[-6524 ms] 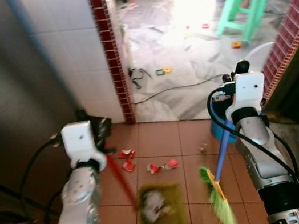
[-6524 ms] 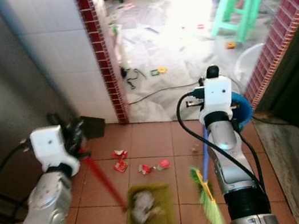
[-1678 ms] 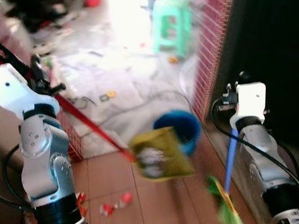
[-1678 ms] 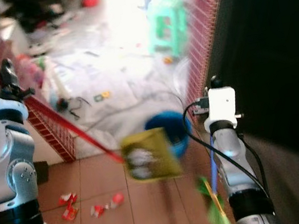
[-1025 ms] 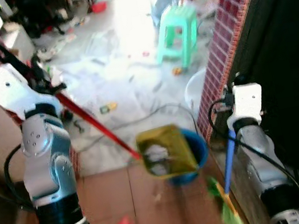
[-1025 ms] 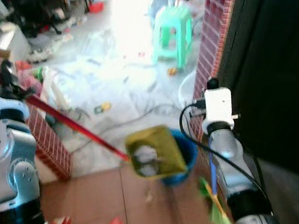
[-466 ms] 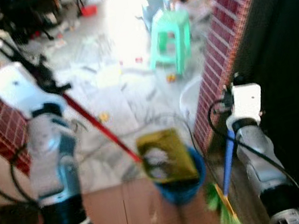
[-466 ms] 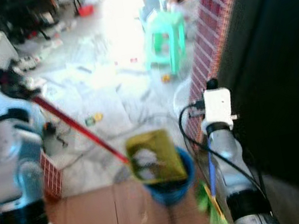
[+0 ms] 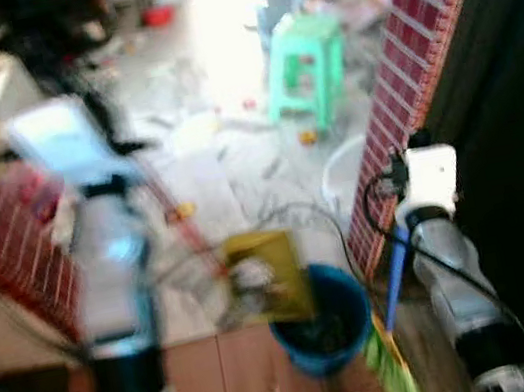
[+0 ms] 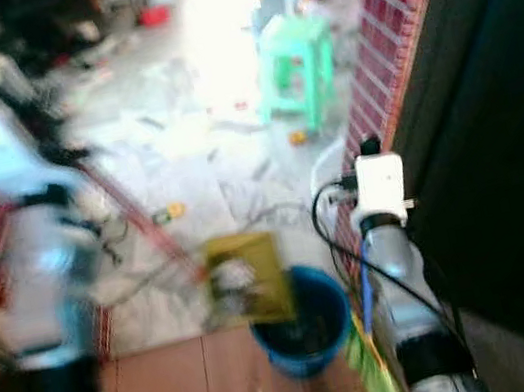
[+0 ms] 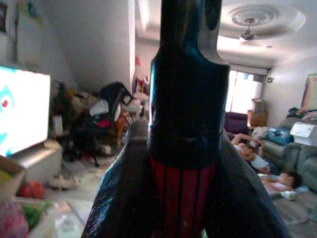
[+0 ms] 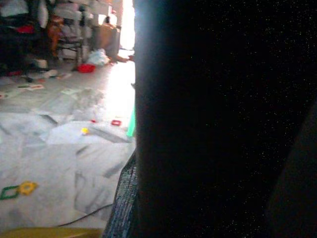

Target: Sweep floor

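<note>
Terracotta tiles (image 9: 201,369) fill the lower frame, giving way to a pale, littered marble floor (image 9: 234,150) with a green stool (image 9: 306,56) at upper centre. The left pincer (image 11: 185,163) is clamped on the red dustpan handle (image 11: 182,191); the yellow dustpan (image 9: 261,275) hangs tilted just left of the blue bucket (image 9: 325,322). Whether the right pincer is wide or narrow I cannot tell; the broom (image 9: 393,335) stands at lower right beside the bucket.

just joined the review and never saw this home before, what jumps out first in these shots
The yellow dustpan, loaded with pale rubbish, hangs at the left rim of the blue bucket on the floor between the arms, its red handle clamped in the left gripper. The green broom with its blue stick hangs by the right arm, beside the red brick wall. Beyond, a mint green stool stands on the bright, littered pale floor.
</note>
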`<state>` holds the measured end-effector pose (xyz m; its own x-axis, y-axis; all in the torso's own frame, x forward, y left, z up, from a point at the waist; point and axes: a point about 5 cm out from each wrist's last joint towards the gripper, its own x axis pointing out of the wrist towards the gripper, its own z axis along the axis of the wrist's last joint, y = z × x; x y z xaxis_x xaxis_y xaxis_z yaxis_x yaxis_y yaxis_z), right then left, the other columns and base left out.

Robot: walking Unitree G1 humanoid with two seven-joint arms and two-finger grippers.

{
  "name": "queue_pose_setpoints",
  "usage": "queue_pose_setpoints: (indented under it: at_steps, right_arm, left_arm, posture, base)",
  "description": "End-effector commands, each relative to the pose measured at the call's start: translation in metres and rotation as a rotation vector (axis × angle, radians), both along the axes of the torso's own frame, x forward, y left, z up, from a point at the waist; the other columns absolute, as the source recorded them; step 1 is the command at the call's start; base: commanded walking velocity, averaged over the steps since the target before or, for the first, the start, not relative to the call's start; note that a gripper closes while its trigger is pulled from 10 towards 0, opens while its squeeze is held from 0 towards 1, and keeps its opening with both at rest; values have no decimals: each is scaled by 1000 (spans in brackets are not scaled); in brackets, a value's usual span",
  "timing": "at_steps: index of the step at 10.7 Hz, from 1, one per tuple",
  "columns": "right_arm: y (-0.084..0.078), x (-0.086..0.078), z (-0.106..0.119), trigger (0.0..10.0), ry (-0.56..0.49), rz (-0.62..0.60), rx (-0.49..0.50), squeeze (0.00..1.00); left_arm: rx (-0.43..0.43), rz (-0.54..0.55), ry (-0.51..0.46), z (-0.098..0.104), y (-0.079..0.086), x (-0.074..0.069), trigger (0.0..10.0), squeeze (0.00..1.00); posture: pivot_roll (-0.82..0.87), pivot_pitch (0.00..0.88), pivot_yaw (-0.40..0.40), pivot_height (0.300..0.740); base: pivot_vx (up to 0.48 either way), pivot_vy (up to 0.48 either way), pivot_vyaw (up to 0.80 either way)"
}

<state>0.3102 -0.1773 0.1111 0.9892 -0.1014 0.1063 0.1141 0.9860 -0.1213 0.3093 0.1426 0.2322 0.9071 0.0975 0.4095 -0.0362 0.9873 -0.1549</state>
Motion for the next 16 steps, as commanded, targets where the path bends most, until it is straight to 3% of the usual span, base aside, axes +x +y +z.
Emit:
queue_pose_setpoints:
  at_steps: [1,4,6,8,10,11,15,16]
  right_arm:
    - [4,2,6,10000,-21,17,-14,0]
    - [2,3,6,10000,-22,10,-17,0]
    - [4,2,3,10000,-13,14,-17,0]
    - [7,5,3,10000,-15,15,-6,0]
    - [8,8,5,10000,-22,17,-7,0]
    - [7,10,6,10000,-28,15,-8,0]
    - [11,13,8,10000,-38,22,-11,0]
    - [11,13,8,10000,-39,23,-13,0]
  left_arm:
    - [9,-13,-41,5,-2,-1,10000,0]
    - [163,-256,-64,0,-50,4,10000,0]
    - [414,-536,-147,-3,-97,-10,10000,0]
    - [568,-669,-225,3,-117,-22,10000,0]
    - [639,-722,-260,11,-130,-33,10000,0]
    - [625,-725,-252,14,-132,-34,10000,0]
    - [378,-655,-81,9,-116,-18,10000,0]
    - [476,-655,-100,6,-116,-19,10000,0]
  posture:
    - [-56,0,-1,740]
    - [-63,0,4,740]
    - [-56,0,2,740]
    - [-50,0,8,740]
    - [-52,0,14,740]
    - [-53,0,17,740]
    - [-54,0,12,740]
    - [-55,0,11,740]
  base:
    - [0,0,0]
    - [0,0,0]
    - [0,0,0]
    - [0,0,0]
    - [0,0,0]
    - [0,0,0]
    - [0,0,0]
    - [0,0,0]
